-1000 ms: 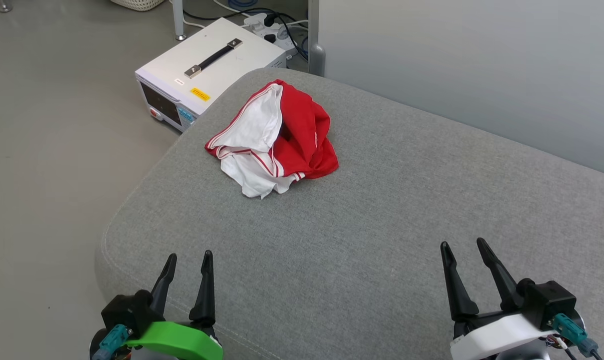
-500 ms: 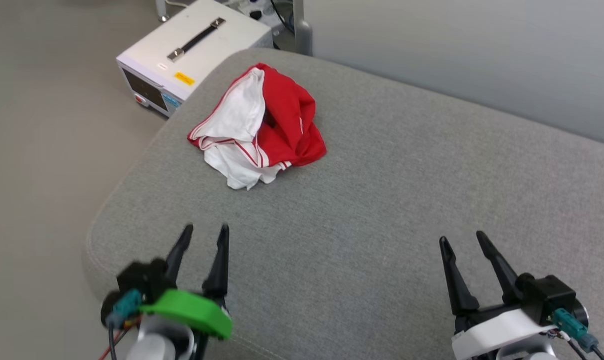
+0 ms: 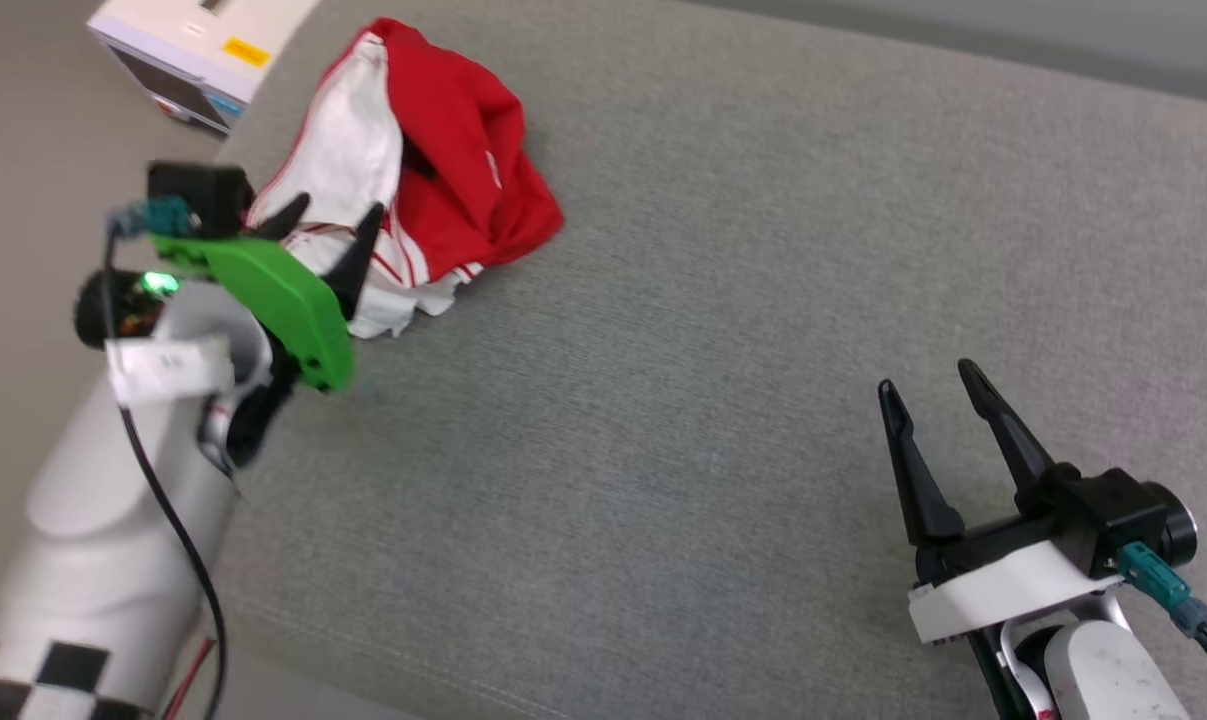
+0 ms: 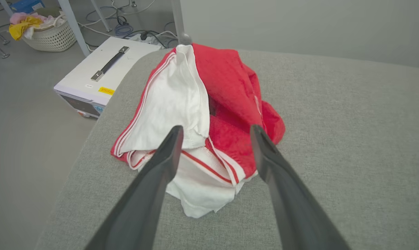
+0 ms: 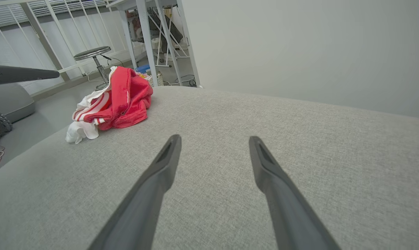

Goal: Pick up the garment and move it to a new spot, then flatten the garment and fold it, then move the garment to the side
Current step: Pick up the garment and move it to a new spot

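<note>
The garment (image 3: 443, 170) lies crumpled in a heap on the grey cushion (image 3: 723, 320), red with white parts and red-and-white stripe trim; its lettering is hidden in the folds. It also appears in the left wrist view as the garment (image 4: 226, 93) and far left in the right wrist view as the garment (image 5: 122, 97). My left gripper (image 3: 328, 215) hovers open at the heap's near-left side, fingers pointing at it with nothing between them; in its own view the left gripper (image 4: 216, 130) frames the white and striped folds. My right gripper (image 3: 928, 378) stands open over bare cushion at the lower right, far from the garment.
A white box with a black handle (image 4: 101, 76) sits on the floor beyond the cushion's left edge, seen too as the white box (image 3: 193, 50). A laundry basket (image 4: 49, 34), cables and table legs stand farther back. A grey wall rises behind the cushion.
The head camera has tilted down and shifted. My left arm has reached forward from the cushion's front edge up to the garment. The right gripper has moved a little forward and down. The garment lies as before.
</note>
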Available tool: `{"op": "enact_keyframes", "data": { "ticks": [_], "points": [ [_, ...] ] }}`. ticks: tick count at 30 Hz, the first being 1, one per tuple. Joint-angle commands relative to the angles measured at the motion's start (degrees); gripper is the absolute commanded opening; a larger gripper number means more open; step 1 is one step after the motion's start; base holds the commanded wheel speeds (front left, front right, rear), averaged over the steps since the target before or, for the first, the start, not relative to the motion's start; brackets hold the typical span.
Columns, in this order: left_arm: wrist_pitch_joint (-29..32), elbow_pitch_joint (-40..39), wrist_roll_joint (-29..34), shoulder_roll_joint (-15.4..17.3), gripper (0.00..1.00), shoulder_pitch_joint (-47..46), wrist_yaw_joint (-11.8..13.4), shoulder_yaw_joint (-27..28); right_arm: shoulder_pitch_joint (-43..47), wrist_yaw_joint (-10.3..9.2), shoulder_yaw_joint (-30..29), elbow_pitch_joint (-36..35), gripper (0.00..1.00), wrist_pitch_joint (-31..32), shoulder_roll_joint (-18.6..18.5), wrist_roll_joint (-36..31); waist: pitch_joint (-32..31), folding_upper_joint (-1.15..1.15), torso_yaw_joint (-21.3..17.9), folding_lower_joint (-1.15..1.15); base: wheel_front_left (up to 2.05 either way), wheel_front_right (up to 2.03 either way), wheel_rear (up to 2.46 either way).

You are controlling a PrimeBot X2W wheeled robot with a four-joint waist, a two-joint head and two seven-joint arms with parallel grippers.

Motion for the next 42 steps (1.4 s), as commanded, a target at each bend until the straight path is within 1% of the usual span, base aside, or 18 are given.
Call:
{"op": "enact_keyframes", "data": {
  "ticks": [1, 6, 11, 17, 22, 23, 24, 26, 33, 37, 42],
  "points": [
    [1.8, 1.4, -1.3, 1.5, 1.0, -2.4, -0.2, -0.8, -1.3, -0.04, 0.3, -0.3, 1.0, -0.3, -0.3, -0.4, 5.7, 0.0, -4.9, -0.01, 0.0, 0.0, 0.0],
    [7.6, 6.2, -5.4, 5.7, 1.0, -8.6, -0.2, -3.8, -2.9, -0.04, 0.6, -0.6, 1.0, -0.3, -0.1, -0.7, 8.7, 0.0, -7.2, -0.01, 0.0, 0.0, 0.0],
    [9.5, 9.3, -9.7, 8.0, 1.0, -12.7, -0.2, -6.2, -3.7, -0.04, 0.6, -0.7, 1.0, -0.3, -0.3, -0.9, 11.0, 0.0, -8.4, -0.01, 0.0, 0.0, 0.0],
    [9.2, 14.0, -11.5, 9.1, 1.0, -15.8, -0.2, -8.7, -4.4, -0.04, 0.7, -0.6, 1.0, -0.3, -0.4, -1.1, 12.5, 0.0, -8.9, -0.01, 0.0, 0.0, 0.0],
    [8.3, 19.8, -12.8, 8.2, 1.0, -17.6, -0.2, -9.3, -4.5, -0.04, 0.7, -0.5, 1.0, -0.3, -0.5, -1.4, 13.0, 0.0, -8.8, -0.01, 0.0, 0.0, 0.0],
    [8.0, 20.6, -13.0, 8.0, 0.38, -17.8, -0.2, -9.6, -4.5, -0.04, 0.7, -0.5, 1.0, -0.3, -0.5, -1.4, 13.0, 0.0, -8.8, -0.01, 0.0, 0.0, 0.0],
    [7.5, 21.2, -13.3, 8.0, 0.0, -17.9, -0.2, -9.8, -4.5, -0.04, 0.7, -0.4, 1.0, -0.3, -0.5, -1.4, 13.0, 0.0, -8.7, -0.01, 0.0, 0.0, 0.0],
    [6.4, 21.7, -13.7, 8.0, 0.0, -18.0, -0.2, -10.3, -4.4, -0.04, 0.7, -0.3, 1.0, -0.3, -0.5, -1.5, 12.8, 0.0, -8.6, -0.01, 0.0, 0.0, 0.0],
    [-1.9, 22.2, -14.2, 9.5, 0.0, -18.5, -0.2, -11.3, -3.8, -0.04, 0.8, 1.0, 1.0, -0.3, -0.2, -1.3, 9.4, 0.0, -7.8, -0.01, 0.0, 0.0, 0.0],
    [-6.5, 21.6, -13.9, 10.9, 0.0, -18.8, -0.2, -12.1, -3.2, -0.04, 0.8, 1.7, 1.0, -0.3, 0.3, -0.6, 5.6, 0.0, -7.6, -0.01, 0.0, 0.0, 0.0],
    [-12.8, 18.4, -12.0, 12.8, 0.0, -19.3, -0.2, -13.3, -1.7, -0.04, 0.2, 2.5, 1.0, -0.3, 1.3, 0.3, 0.3, 0.0, -7.6, -0.01, 0.0, 0.0, 0.0]
  ]
}}
